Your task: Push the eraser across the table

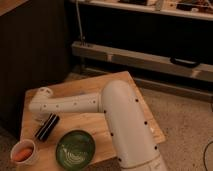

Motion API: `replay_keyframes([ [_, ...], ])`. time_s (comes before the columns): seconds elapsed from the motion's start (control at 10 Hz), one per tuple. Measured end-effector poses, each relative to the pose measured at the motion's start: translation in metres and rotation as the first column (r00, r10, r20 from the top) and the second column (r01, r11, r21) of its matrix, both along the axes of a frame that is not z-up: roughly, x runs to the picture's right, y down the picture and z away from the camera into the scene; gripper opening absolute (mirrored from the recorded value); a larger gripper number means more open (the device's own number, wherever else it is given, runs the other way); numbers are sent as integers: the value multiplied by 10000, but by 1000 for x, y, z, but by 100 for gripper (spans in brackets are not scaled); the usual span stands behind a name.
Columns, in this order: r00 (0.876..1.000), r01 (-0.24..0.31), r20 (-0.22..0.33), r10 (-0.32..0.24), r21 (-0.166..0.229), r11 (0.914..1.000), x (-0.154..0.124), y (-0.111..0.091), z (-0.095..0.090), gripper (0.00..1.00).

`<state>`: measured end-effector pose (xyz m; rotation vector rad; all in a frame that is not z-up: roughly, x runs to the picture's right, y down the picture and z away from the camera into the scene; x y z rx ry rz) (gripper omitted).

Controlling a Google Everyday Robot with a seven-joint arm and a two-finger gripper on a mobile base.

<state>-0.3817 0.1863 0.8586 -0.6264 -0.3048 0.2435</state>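
Note:
The eraser [47, 127], a black oblong block, lies at an angle on the left part of the light wooden table [95, 84]. My white arm reaches from the lower right across the tabletop to the left. Its wrist ends above the eraser's far end. The gripper [39, 118] points down under the wrist, right beside the eraser's upper end, and it is shut with nothing seen in it. The wrist covers most of the gripper, so I cannot tell whether it touches the eraser.
A green bowl [75, 148] stands near the front edge, just right of the eraser. A white cup [23, 153] with something orange inside sits at the front left corner. A dark cabinet stands behind the table on the left, and a shelf unit runs along the back.

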Motion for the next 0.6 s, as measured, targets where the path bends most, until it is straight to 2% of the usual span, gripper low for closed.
replay_keyframes([
  [0.1, 10000, -1, -1, 1, -1, 10000, 0, 0, 0, 3],
  [0.6, 10000, 76, -62, -76, -10, 10000, 4, -2, -4, 4],
])
